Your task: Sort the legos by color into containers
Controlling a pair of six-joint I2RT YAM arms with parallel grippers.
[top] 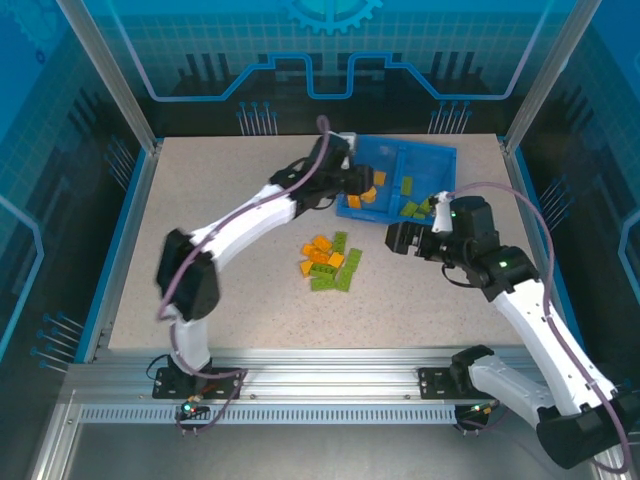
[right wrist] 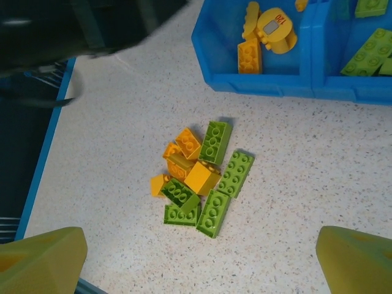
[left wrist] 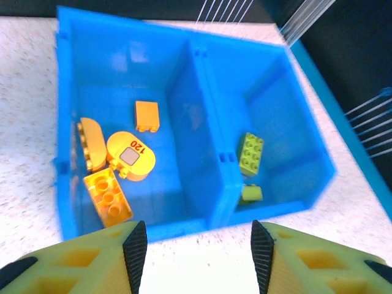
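- Closest to my left wrist camera is the left hand. Its yellow fingers are parted with nothing between them. It hangs above the tray's near wall on the orange side, which I read as the drop spot for that colour.
- The table carries everything.
- The blue tray sits toward the far side. Its left compartment holds four orange pieces and its right compartment a few lime ones, so the colour split is set.
- The right hand is spread wide and empty. It hovers over the table with the pile ahead of it, roughly centred between its fingers. I take that as lining up for a pick.
- The unsorted legos lie heaped on the table near the tray's front wall, with orange and green bricks touching.
- Smallest is a green stub resting just beside the divider.
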